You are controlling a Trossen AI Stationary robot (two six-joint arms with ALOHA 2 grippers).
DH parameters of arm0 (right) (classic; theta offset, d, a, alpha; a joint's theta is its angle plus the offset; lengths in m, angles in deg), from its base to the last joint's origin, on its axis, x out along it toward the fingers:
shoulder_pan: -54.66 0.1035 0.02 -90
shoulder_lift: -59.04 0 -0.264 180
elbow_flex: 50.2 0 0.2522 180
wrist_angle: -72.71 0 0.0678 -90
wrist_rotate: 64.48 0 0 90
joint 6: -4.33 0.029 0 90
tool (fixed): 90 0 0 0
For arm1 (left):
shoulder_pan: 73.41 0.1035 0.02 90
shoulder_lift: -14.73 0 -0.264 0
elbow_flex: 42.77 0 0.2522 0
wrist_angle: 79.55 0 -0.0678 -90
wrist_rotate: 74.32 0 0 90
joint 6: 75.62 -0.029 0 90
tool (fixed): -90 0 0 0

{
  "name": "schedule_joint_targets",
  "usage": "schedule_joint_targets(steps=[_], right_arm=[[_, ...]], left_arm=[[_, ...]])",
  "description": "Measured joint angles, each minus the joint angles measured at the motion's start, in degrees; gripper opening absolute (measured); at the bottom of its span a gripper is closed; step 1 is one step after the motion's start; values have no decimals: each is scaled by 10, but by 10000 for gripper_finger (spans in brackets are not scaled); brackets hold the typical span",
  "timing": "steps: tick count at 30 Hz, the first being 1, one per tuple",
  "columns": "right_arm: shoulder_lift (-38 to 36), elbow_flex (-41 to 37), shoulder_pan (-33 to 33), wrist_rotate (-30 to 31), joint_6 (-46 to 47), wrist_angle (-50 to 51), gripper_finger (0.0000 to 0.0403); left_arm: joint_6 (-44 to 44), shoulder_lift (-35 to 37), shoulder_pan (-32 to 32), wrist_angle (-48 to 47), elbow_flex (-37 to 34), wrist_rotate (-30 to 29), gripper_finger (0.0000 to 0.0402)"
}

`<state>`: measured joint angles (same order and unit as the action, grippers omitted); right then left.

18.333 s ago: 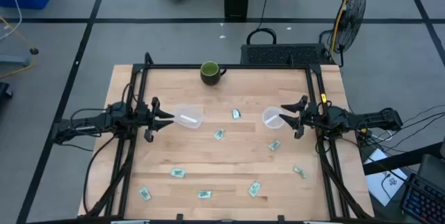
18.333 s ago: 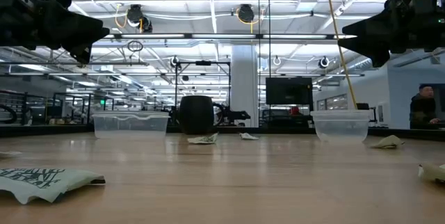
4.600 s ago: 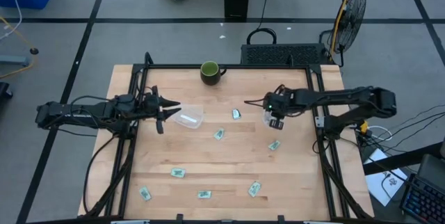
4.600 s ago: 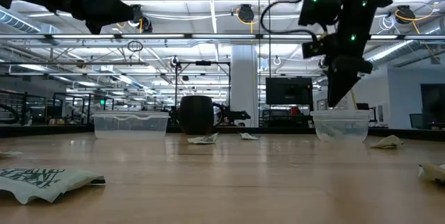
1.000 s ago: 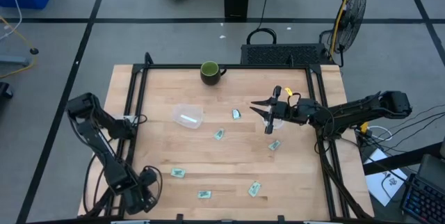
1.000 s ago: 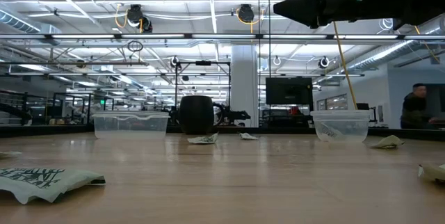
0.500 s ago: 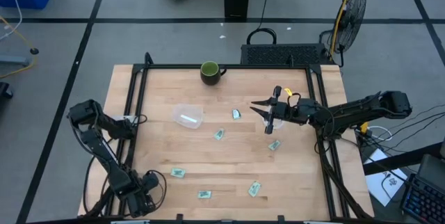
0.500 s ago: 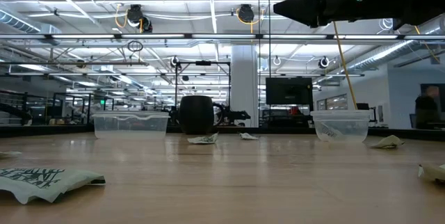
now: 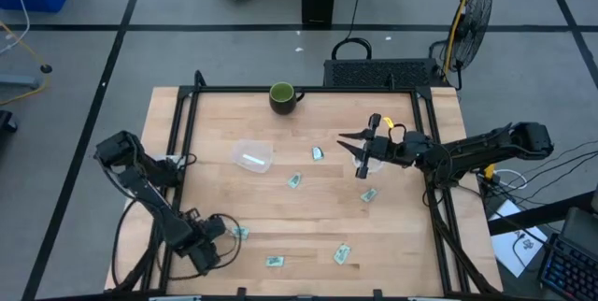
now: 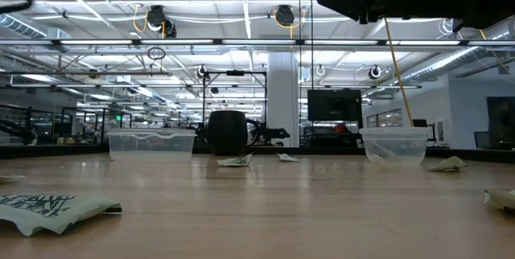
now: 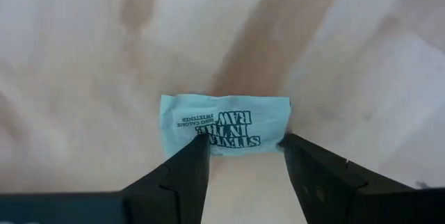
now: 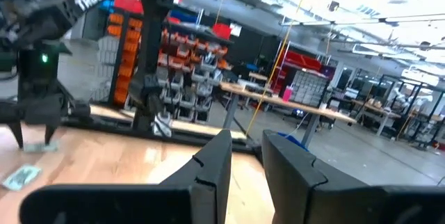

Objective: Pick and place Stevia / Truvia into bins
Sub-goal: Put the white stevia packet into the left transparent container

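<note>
Left hand (image 11: 240, 156), narrow, straddles sachet (image 11: 224, 123) at surface's 7 o'clock; risk: flat paper slips free. Right hand (image 9: 353, 151), narrow, empty, 2 o'clock

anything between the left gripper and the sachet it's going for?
Nothing visible. The left gripper is open, with its fingers either side of the Stevia sachet, which lies flat on the bare wooden table. In the high view it is near the table's front-left, away from the other sachets.

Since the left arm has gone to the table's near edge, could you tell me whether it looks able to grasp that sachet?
Probably yes: the left gripper hangs open right over the sachet, nothing between.
</note>
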<state>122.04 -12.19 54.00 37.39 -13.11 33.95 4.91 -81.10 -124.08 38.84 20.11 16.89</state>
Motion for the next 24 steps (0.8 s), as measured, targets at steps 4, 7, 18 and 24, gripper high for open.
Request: schedule_joint_targets(steps=[4,7,18,24], right_arm=[[0,0,0,0,1,-4,75],[0,0,0,0,2,-4,75],[0,0,0,0,2,9,75],[0,0,0,0,2,9,75]], left_arm=[[-50,0,35,-3,-1,4,199],[-59,-1,49,-3,-1,3,193],[-65,1,54,6,-1,3,79],[-72,33,60,-5,-7,-40,32]])
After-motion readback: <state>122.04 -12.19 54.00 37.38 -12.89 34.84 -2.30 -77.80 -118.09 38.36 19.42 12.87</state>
